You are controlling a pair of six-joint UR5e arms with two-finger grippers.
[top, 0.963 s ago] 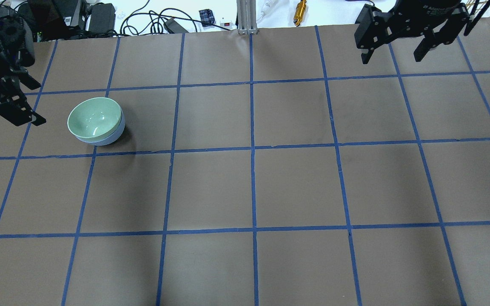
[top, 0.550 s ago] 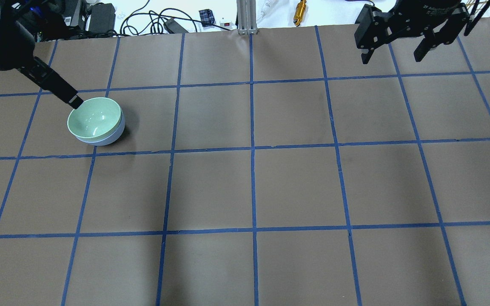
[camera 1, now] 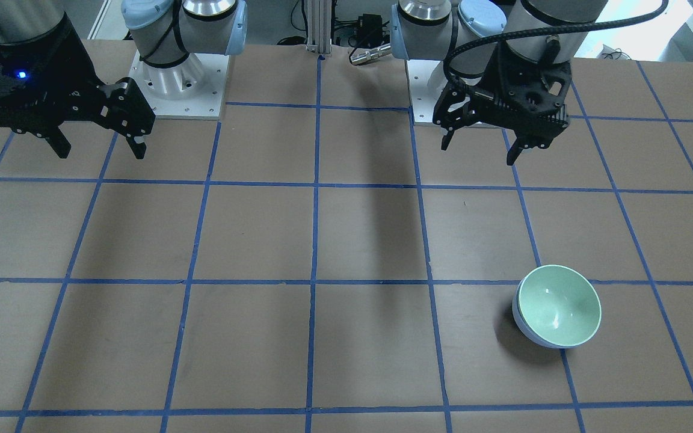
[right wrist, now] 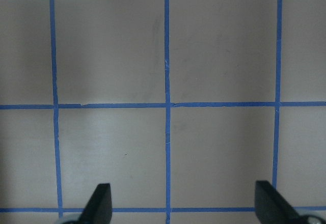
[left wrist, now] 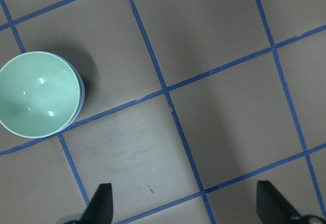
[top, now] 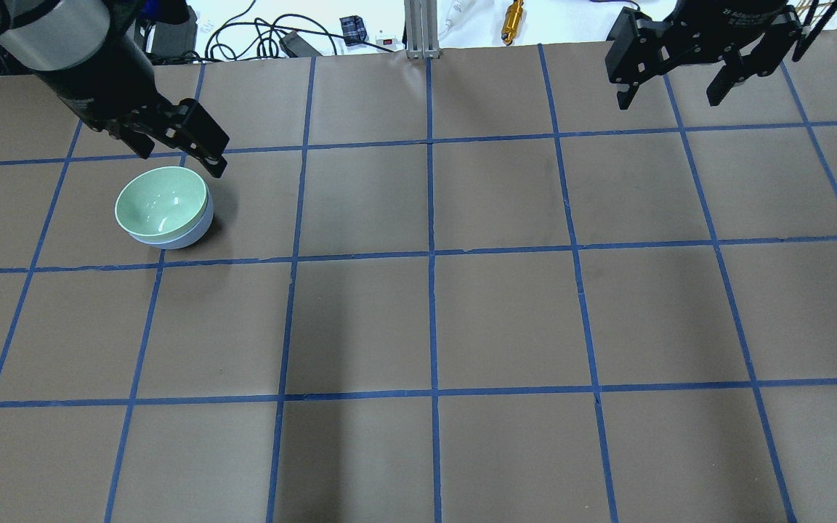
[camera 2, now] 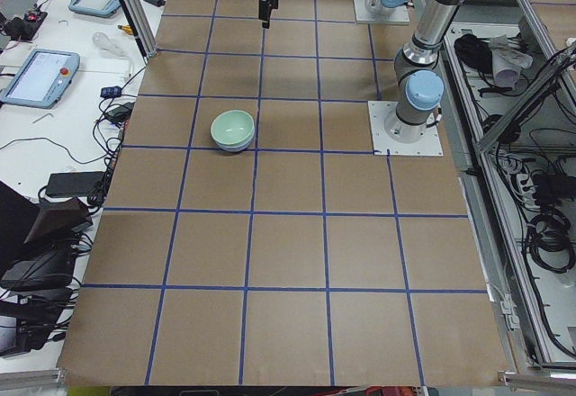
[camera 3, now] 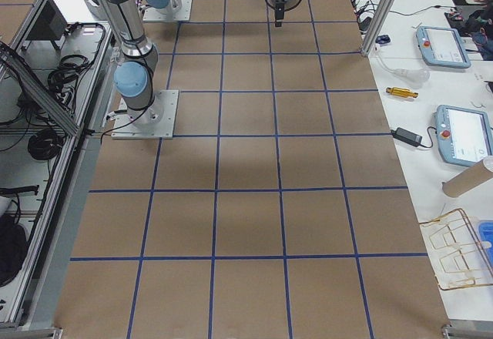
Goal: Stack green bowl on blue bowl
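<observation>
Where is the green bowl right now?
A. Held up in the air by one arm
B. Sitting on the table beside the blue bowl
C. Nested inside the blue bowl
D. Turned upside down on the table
C: the green bowl sits upright inside the blue bowl, whose wall shows only as a crescent below the green rim.

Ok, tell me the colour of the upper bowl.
The upper bowl is pale mint green, clearest in the left wrist view.
</observation>
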